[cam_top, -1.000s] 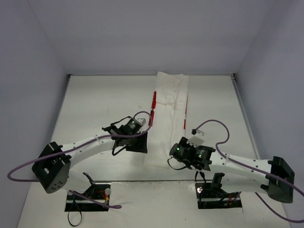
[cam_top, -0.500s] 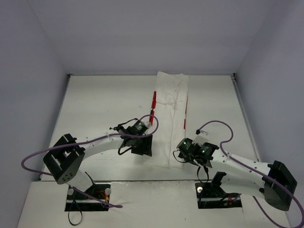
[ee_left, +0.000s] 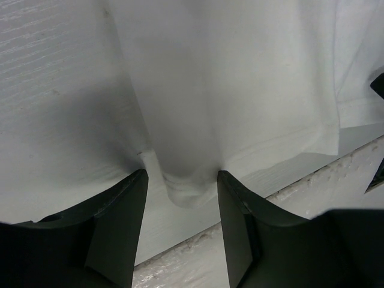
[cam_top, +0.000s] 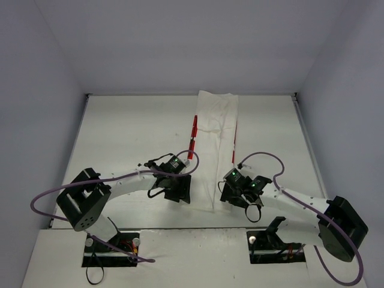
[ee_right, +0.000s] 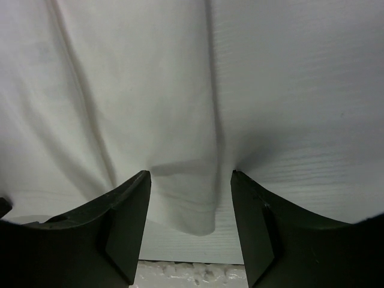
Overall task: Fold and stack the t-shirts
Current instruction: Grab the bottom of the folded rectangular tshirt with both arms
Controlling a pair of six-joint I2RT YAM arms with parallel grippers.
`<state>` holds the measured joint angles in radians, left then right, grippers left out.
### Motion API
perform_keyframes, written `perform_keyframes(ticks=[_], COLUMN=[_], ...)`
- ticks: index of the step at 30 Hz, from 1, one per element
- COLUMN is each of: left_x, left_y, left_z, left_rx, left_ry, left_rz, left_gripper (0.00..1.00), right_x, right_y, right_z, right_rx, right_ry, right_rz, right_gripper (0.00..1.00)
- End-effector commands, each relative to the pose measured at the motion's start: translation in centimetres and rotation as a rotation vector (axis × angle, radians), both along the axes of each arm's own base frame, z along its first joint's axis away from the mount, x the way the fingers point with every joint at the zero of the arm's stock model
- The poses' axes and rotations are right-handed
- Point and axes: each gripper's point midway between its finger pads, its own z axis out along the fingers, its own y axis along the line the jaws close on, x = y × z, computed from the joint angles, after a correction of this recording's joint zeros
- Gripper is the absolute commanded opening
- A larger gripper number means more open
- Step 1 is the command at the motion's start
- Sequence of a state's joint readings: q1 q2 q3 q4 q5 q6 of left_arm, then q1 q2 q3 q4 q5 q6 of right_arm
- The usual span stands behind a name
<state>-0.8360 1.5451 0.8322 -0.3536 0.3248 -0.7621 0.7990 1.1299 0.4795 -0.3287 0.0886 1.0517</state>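
I have the t-shirt point(cam_top: 217, 129) lying as a long narrow strip down the middle of the worktop point(cam_top: 132, 132), one end at the far edge and the other reaching toward the near edge. A sliver of red print point(cam_top: 193, 137) shows along each long side, which tells me the sides are already turned in. Both arms sit at the near end, one at each corner, so the hem point(ee_left: 186, 195) can travel level. The left gripper point(ee_left: 182, 180) has its fingers drawn partway in on a bunched fold of that hem, and the cloth fills the gap between them. The right gripper point(ee_right: 191, 180) looks the same on its corner, with creases fanning away from the fingertips, but I read both as still open around the cloth. I judge the next move is to grip and carry this end toward the far edge, halving the strip. An uneven grip would skew the fold.
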Motion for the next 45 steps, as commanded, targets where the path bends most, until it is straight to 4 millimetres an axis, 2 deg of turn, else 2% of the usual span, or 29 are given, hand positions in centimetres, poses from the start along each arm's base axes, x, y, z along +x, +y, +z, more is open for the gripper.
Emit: perform_keyframes(ticks=[1, 6, 9, 14, 17, 20, 24, 27, 31, 36, 39, 45], left_x=[-0.2, -0.2, -0.6, -1.2, -1.5, -1.4, -1.1, -0.6, -0.1, 0.1, -0.4, -1.5], left_y=[-0.6, -1.0, -1.2, -0.3, -0.1, 0.0, -0.2, -0.2, -0.4, 0.5, 0.9, 1.6], left_z=[0.8, 0.6, 0.6, 0.2, 0.0, -0.2, 0.4, 1.1, 2.3, 4.0, 4.5, 4.4], left_rx=[-0.045, -0.047, -0.055, -0.034, -0.025, -0.016, -0.024, -0.02, -0.027, -0.01, -0.022, -0.028], left_ry=[0.005, 0.018, 0.042, 0.052, 0.06, 0.061, 0.041, 0.022, -0.01, -0.052, -0.054, -0.04], left_rz=[-0.002, -0.011, -0.022, -0.026, -0.031, -0.039, -0.041, -0.045, -0.056, -0.072, -0.063, -0.056], left_gripper=[0.46, 0.46, 0.43, 0.38, 0.31, 0.22, 0.05, 0.0, 0.0, 0.0, 0.0, 0.0], right_x=[-1.5, -3.0, -4.0, -5.5, -6.3, -6.3, -6.1, -6.1, -6.0, -5.7, -5.8, -5.3], right_y=[0.9, 1.0, 0.8, 0.5, 0.2, 0.2, 0.3, 0.2, 0.1, -0.8, -1.2, -0.7], right_z=[-1.3, -2.1, -2.4, -2.7, -3.1, -3.1, -3.1, -3.1, -2.7, -1.4, -0.6, 1.7], right_rx=[0.025, 0.049, 0.064, 0.092, 0.093, 0.092, 0.083, 0.076, 0.071, 0.019, -0.003, -0.015], right_ry=[0.092, 0.16, 0.187, 0.218, 0.236, 0.237, 0.239, 0.24, 0.227, 0.207, 0.21, 0.193], right_rz=[0.065, 0.085, 0.089, 0.083, 0.083, 0.083, 0.092, 0.098, 0.1, 0.114, 0.138, 0.186], right_gripper=[0.53, 0.52, 0.52, 0.52, 0.51, 0.46, 0.32, 0.26, 0.18, 0.13, 0.09, 0.08])
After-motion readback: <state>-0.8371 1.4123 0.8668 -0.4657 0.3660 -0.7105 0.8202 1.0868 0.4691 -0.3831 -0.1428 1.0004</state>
